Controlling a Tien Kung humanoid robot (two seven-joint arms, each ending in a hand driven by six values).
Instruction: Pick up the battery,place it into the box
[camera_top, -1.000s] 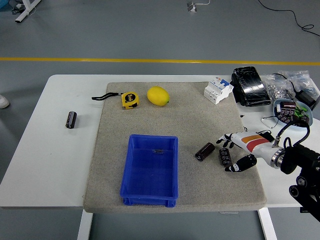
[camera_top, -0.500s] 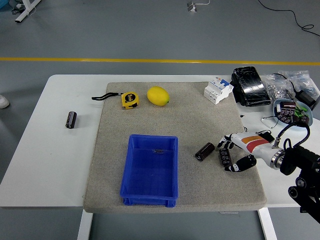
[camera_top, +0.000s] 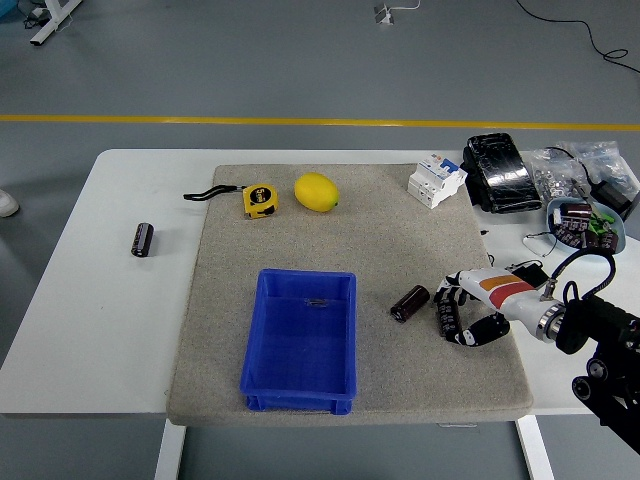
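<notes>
While the battery (camera_top: 447, 314) lies on the mat (camera_top: 380, 230), it sits between the curled fingers (camera_top: 443, 297) and thumb of the right hand (camera_top: 470, 310), which seem to be closing round it; whether the grip is firm I cannot tell, since the fingers hide much of the cylinder. To do this step well, I judge the fingers should wrap across the battery's round side and press it against the thumb before any lift, because a cylinder rolls away easily on the fabric. A second battery (camera_top: 409, 303) lies just beside the fingertips, on the side away from the wrist, so the close should stay tight and not nudge it. Beyond that one, further out from the hand, stands the box (camera_top: 300, 385), open and nearly empty; the carry should go up first, then across over its near wall. A third battery (camera_top: 143, 239) lies well apart, past the box on the bare table (camera_top: 110, 330). The left hand is out of view.
</notes>
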